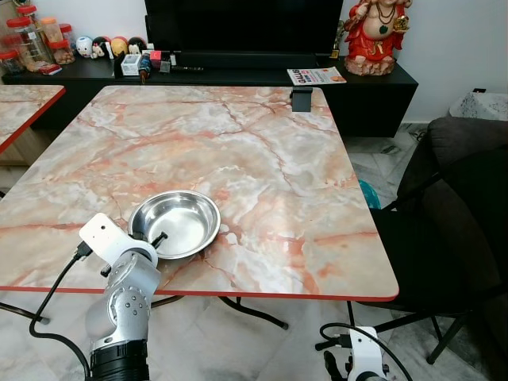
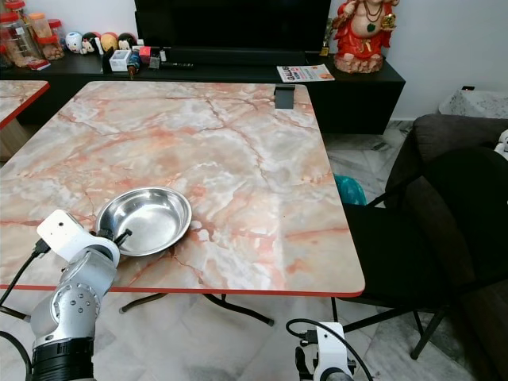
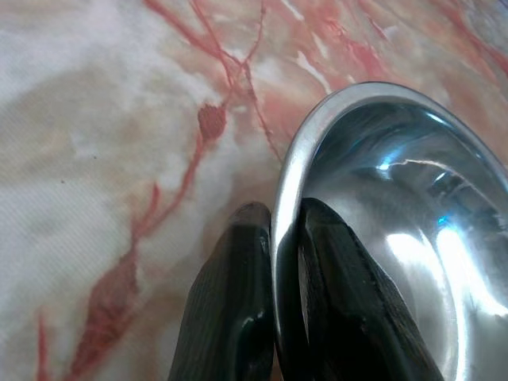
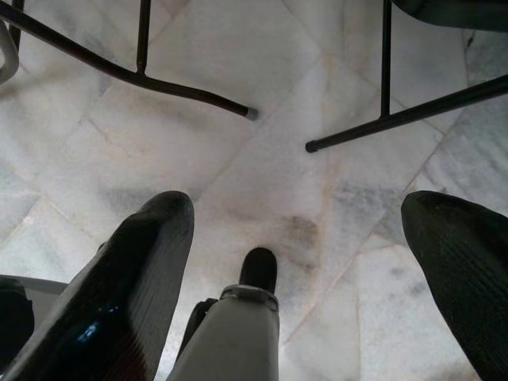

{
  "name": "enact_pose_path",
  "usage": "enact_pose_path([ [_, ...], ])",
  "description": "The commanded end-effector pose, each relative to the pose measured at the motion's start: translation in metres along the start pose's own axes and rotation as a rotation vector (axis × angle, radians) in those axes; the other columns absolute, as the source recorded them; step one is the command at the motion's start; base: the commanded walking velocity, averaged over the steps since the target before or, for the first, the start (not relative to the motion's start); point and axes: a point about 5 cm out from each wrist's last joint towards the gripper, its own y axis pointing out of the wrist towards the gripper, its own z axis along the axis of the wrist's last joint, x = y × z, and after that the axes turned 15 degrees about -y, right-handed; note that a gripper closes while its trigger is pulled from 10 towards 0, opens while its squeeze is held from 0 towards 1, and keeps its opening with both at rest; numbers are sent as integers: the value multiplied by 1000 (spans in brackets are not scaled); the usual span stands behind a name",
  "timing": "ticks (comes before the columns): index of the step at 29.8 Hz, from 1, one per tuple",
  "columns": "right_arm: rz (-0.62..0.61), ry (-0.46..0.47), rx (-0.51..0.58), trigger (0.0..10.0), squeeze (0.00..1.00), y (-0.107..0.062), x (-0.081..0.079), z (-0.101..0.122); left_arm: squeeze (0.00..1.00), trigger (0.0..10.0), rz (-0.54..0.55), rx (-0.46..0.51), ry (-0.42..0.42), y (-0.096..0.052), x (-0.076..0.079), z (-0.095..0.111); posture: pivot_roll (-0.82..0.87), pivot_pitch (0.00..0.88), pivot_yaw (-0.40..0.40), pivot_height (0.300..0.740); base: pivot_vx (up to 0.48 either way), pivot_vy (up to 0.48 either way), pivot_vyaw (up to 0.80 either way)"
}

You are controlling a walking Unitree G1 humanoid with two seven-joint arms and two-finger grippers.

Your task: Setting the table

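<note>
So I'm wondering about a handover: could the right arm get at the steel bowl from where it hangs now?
Probably not: the right gripper hangs open below the table, whose edge lies between it and the steel bowl, pinched by the left gripper.

One steel bowl [image 1: 175, 223] sits on one full marble table [image 1: 238, 159], and the corner of a second table [image 1: 20, 107] shows at the robot's left, making two. There are two grippers: the left gripper [image 3: 274, 238] with its two black fingers pinched on the bowl's rim, and the right gripper [image 4: 298, 238] with its two fingers spread wide above the floor. On the dark cabinet [image 1: 373, 87] behind stand one red statue [image 1: 375, 36], one magazine [image 1: 316, 76] and about seven jars [image 1: 32, 40]; one dark chair [image 1: 444, 238] stands at the robot's right.
</note>
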Motion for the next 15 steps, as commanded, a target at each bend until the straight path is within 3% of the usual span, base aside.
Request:
enact_pose_path([
  [1,-3,12,7,10000,0,1,1,4,651,10000,0,-1,-3,-1,0,2,62,4,-17,732,0,0,0],
  [2,-4,13,8,10000,0,1,1,4,1000,10000,7,-15,-10,-1,-2,0,62,2,-18,732,0,0,0],
  [9,-5,14,8,10000,0,1,2,5,1000,10000,13,-41,-28,-1,-3,-2,63,2,-19,732,0,0,0],
  [15,-5,12,9,10000,0,1,2,5,973,10000,18,1,-31,-2,-4,7,64,0,-22,732,0,0,0],
])
